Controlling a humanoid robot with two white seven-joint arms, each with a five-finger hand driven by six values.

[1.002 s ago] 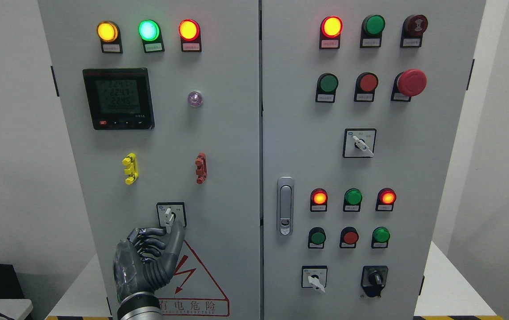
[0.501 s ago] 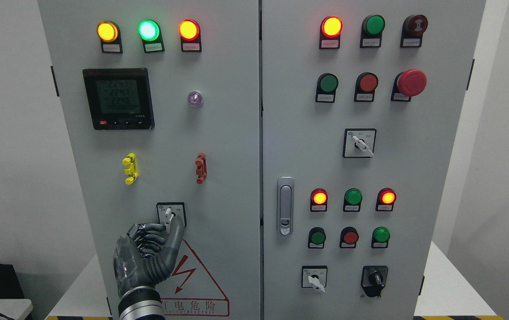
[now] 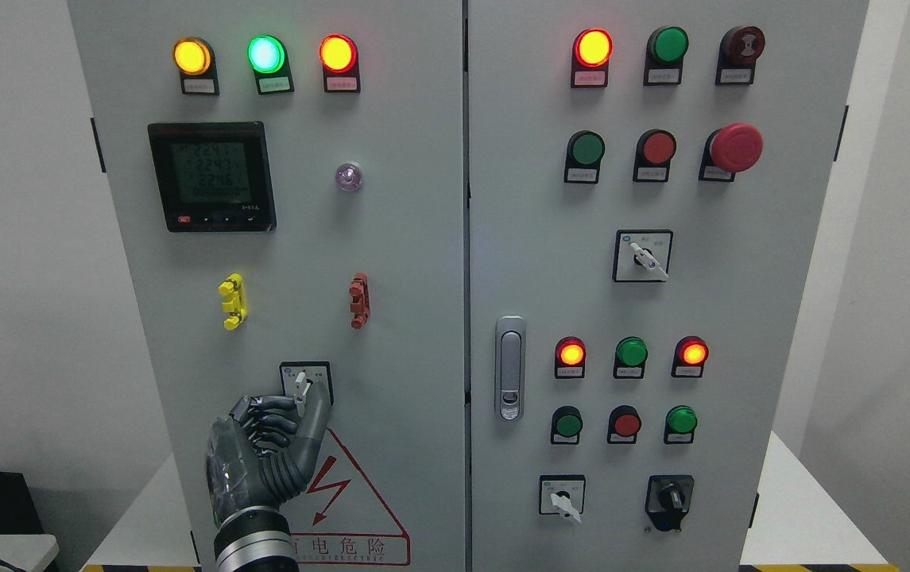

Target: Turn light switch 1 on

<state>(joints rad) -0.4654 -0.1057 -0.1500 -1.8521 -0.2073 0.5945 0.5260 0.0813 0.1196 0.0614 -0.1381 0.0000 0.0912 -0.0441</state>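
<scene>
Light switch 1 (image 3: 303,385): lower left door, white lever near upright. Left hand (image 3: 268,445): fingers curled, apparently pinching lever from below. Handling: grip firm, rotate wrist steadily, avoid slipping.

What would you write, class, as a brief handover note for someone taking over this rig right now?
Left hand: raised at the lower left door of the cabinet, fingers curled at the white lever of the rotary switch; a firm grasp cannot be confirmed.
Right hand: out of view.
Done: hand brought to the switch.
Left: turn the lever to its on position, then withdraw.
</scene>
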